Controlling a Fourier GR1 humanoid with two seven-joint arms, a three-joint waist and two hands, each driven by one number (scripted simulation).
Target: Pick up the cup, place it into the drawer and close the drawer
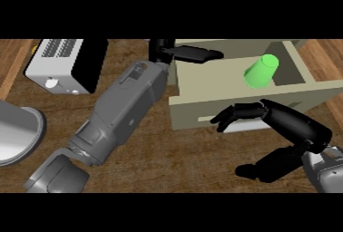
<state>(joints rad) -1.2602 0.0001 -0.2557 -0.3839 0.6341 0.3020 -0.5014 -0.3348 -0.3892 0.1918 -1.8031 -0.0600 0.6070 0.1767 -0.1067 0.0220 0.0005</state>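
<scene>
The green cup (261,71) stands upside down inside the open beige drawer (201,86), near its right wall. My right hand (295,124) is at the drawer's front panel, its fingers (234,115) slightly bent and resting over the pale handle (244,127), with the thumb spread away below. My left hand (163,48) is at the drawer's back left corner, its fingers (198,53) stretched straight over the rim. Neither hand holds the cup.
A white and black appliance (64,63) stands at the back left of the wooden counter (174,154). A round metal vessel (17,136) sits at the left edge. My left forearm (124,108) crosses the counter diagonally beside the drawer.
</scene>
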